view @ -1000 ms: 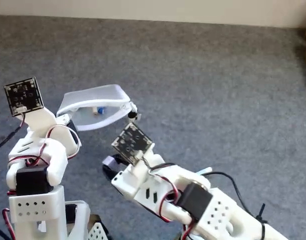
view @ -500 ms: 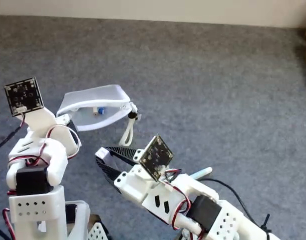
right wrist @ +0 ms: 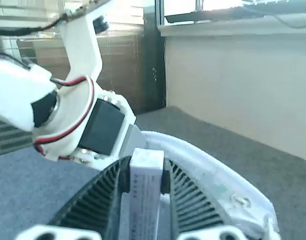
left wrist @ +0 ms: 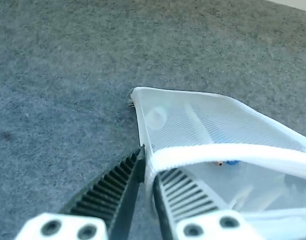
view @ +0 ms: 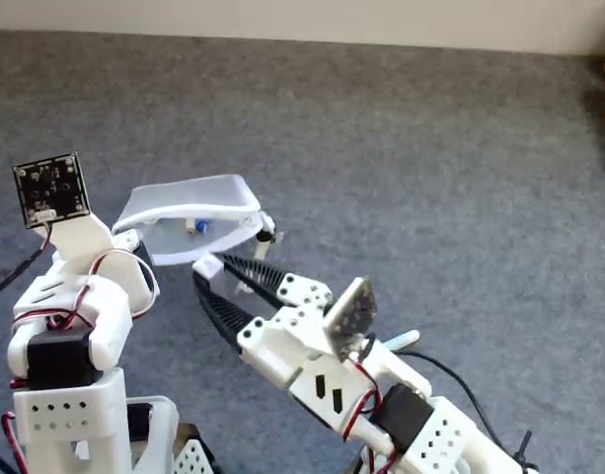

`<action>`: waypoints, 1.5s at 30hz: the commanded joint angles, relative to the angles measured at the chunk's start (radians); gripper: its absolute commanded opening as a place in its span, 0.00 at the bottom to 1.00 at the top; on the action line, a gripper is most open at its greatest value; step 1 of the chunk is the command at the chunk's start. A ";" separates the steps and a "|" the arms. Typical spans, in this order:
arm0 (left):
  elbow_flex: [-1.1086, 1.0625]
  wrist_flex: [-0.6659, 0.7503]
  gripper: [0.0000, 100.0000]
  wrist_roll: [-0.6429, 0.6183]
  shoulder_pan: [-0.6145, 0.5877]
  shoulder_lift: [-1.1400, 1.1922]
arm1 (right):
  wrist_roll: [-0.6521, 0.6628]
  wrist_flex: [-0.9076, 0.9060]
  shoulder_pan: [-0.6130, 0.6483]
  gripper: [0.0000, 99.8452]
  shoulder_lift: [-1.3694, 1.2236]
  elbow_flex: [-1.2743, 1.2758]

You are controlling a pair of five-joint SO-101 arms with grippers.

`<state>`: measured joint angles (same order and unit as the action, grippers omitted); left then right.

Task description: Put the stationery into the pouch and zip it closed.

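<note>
Change: my right claw (view: 200,272) has swung round and pushed forward in the last second. It was tucked low under its own wrist; now its tips sit left of centre in the high view, just below the pouch (view: 189,202).
Right claw: clenched on a white block (right wrist: 145,200), held upright between the jaws.
Left claw (left wrist: 145,170): pinching the pouch's rim at one end and holding the mouth open. It has barely moved, though the pouch has dipped a little.
Pouch: upper left of the high view, off the worktop (view: 430,148), with its opening facing my right arm.
Contents: a small blue item (left wrist: 232,162) already lies inside. I cannot tell what it is.
Block: just beside the pouch's lower lip, not yet past it as far as I can tell.
Meaning: I judge this as the approach for the insert. The swing has lined the block up with the opening.
Next: I'd ease the block over the lip before letting go.
Risk: the tips may catch the mesh and drag the mouth shut.
Zip: still open.
</note>
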<state>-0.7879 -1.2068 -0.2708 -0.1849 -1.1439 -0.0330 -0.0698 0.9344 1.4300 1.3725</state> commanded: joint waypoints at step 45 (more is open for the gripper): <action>0.059 -0.006 0.01 0.014 0.062 -0.007 | 0.012 0.694 -0.018 0.01 -0.390 -0.056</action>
<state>-0.7879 -1.2083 -0.2616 -0.1465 -1.1439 -0.0330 0.5639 0.9298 1.0848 1.4001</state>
